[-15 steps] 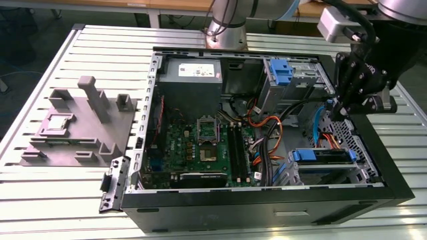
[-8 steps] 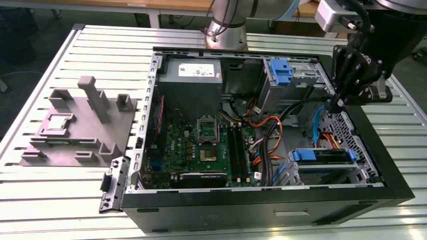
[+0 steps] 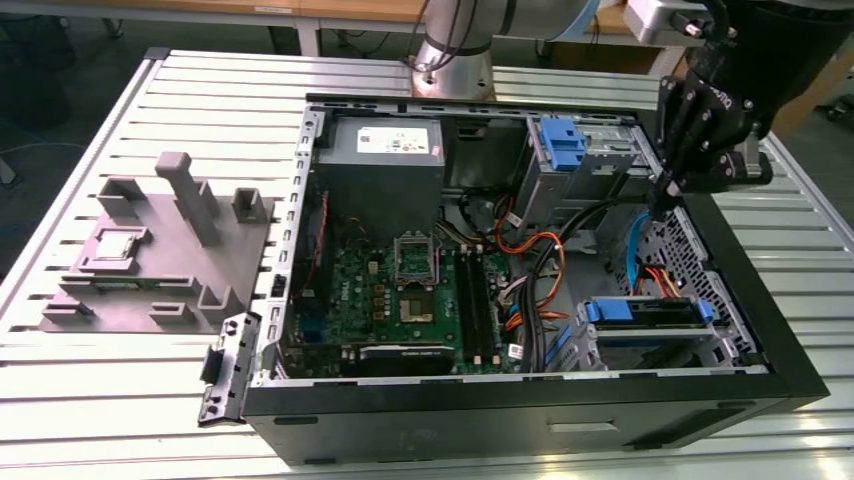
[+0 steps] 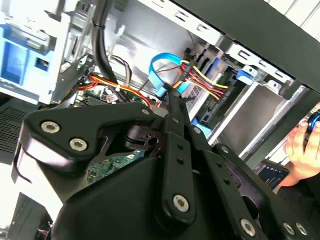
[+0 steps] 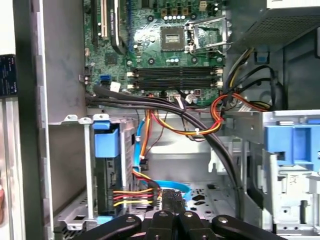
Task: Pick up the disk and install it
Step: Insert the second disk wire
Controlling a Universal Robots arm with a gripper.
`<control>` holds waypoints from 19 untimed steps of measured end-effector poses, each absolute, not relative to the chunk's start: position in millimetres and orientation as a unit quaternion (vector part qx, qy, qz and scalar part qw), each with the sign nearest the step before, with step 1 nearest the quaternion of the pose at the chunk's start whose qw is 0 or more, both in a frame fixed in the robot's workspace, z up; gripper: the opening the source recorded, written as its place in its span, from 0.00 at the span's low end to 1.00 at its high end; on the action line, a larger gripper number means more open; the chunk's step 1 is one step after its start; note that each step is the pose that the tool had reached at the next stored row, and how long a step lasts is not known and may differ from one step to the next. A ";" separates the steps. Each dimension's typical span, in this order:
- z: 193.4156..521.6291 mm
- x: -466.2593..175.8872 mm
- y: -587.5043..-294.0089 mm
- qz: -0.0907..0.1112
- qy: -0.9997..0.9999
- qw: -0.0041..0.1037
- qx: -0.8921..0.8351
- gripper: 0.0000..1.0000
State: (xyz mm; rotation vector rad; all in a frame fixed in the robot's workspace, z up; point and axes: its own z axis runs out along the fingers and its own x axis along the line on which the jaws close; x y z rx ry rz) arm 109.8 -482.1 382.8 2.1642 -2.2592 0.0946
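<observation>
The disk (image 3: 650, 313) sits in the silver drive cage at the case's front on the exterior view's right, its blue carrier tab facing the motherboard. In the first wrist view the disk (image 5: 106, 170) stands edge-on in that cage under its blue tab, with red, yellow and black power wires running to its end. My gripper (image 3: 665, 196) hangs inside the case just beyond the cage. Its fingers (image 5: 172, 201) are pressed together on a blue data cable. In the second wrist view the gripper (image 4: 171, 95) tips hold this curved blue data cable (image 4: 161, 67).
An upright blue bracket (image 3: 563, 146) is fixed to the silver bay near the grey power supply (image 3: 384, 140). Black and orange cable bundles (image 5: 200, 125) cross between motherboard (image 3: 400, 290) and bays. A grey fixture (image 3: 160, 250) stands beside the case. A person's hand (image 4: 304, 145) shows at the case's edge.
</observation>
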 end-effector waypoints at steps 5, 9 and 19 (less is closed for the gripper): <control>382.5 111.3 -470.2 0.038 -0.721 0.015 0.691 0.10; 380.8 111.5 -466.3 0.055 -0.720 0.031 0.691 0.10; 380.8 111.4 -463.8 0.055 -0.720 0.033 0.691 0.10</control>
